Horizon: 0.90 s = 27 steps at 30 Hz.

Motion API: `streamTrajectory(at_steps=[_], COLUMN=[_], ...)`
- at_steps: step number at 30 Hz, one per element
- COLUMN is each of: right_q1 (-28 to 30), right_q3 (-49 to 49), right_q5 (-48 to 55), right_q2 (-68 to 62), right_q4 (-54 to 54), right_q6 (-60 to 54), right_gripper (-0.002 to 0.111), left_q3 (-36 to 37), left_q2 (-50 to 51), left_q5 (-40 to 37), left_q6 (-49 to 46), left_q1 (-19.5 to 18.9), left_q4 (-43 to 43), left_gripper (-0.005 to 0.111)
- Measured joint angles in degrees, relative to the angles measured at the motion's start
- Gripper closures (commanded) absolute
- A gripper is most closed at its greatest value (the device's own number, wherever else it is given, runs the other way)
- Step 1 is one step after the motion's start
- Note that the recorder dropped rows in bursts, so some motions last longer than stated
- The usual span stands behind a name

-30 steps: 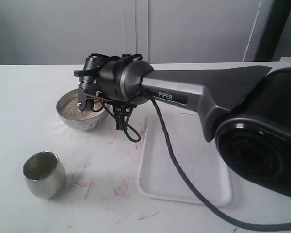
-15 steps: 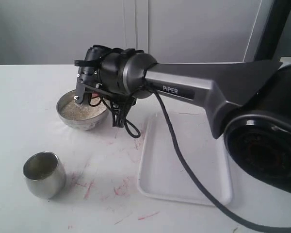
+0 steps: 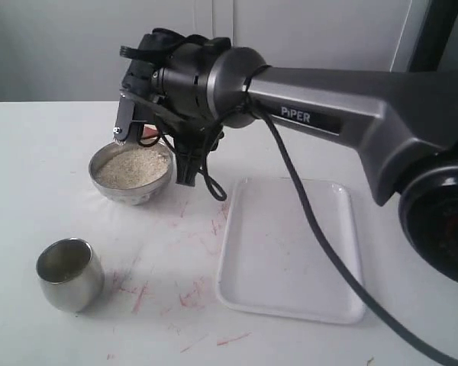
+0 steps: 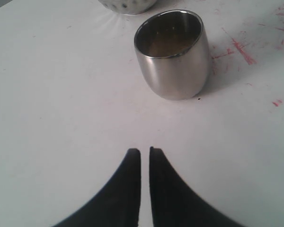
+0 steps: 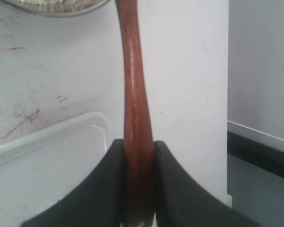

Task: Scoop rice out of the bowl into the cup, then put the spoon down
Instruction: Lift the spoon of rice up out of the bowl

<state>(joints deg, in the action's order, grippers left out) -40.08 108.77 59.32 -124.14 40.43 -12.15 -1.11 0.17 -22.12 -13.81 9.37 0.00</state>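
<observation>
Shows the right gripper (image 3: 122, 131) in the upper left of the exterior view, hanging above the far rim of the bowl (image 3: 130, 197) and clear of the rice (image 3: 131, 168). Finds that gripper clenched on the spoon (image 5: 132, 90): in the right wrist view, presses both dark fingers (image 5: 99, 189) against the lower end of the handle, the reddish-brown shaft running straight up the middle of the frame and leaving it at the top edge, beside the bowl's rim. Cannot tell whether the spoon's head carries any grains, since that end is cut off there and hidden behind the wrist in the exterior view.

Places the bowl at left centre of the exterior view, on the white table (image 3: 38, 152), filled nearly to the brim with pale grains lying fairly level. Places the cup (image 3: 69, 273) at lower left, upright, well apart from the bowl. Puts a white tray (image 3: 290, 305) right of both, at lower centre, crossed by a black cable (image 3: 313, 229). Marks the tabletop between cup and tray with red smears (image 3: 195, 297).

Shows the left gripper (image 4: 142, 151) at bottom centre of the left wrist view, tips drawn together with only a thin slit between them, grasping nothing. Sets the cup in the upper middle of that frame, apart from the tips; gives its inside a dull brownish look, too unclear to call rice or reflection. Catches a sliver of the bowl at the top edge.
</observation>
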Motion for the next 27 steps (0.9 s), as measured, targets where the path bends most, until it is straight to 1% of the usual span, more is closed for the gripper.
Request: streamTrajectory(at_steps=[4,13,22,27], right_q1=[0.0,0.0,0.0,-2.1], right_q3=[0.0,0.0,0.0,0.0], right_q5=[1.4,3.8,8.3,10.4], right_q2=[1.4,5.5,9.3,11.6], right_q4=[-1.2,-7.5,-14.2,-14.8], right_q6=[-0.2,-2.7,-7.9,-10.8], right_gripper=[0.108,0.108,0.108,0.108], left_q3=[0.0,0.0,0.0,0.0], left_q2=[0.0,0.0,0.0,0.0], left_q5=[0.0,0.0,0.0,0.0], left_q6=[0.0,0.0,0.0,0.0], left_q1=[0.0,0.0,0.0,0.0], left_q4=[0.0,0.0,0.0,0.0], left_gripper=[0.092,0.092,0.092,0.092])
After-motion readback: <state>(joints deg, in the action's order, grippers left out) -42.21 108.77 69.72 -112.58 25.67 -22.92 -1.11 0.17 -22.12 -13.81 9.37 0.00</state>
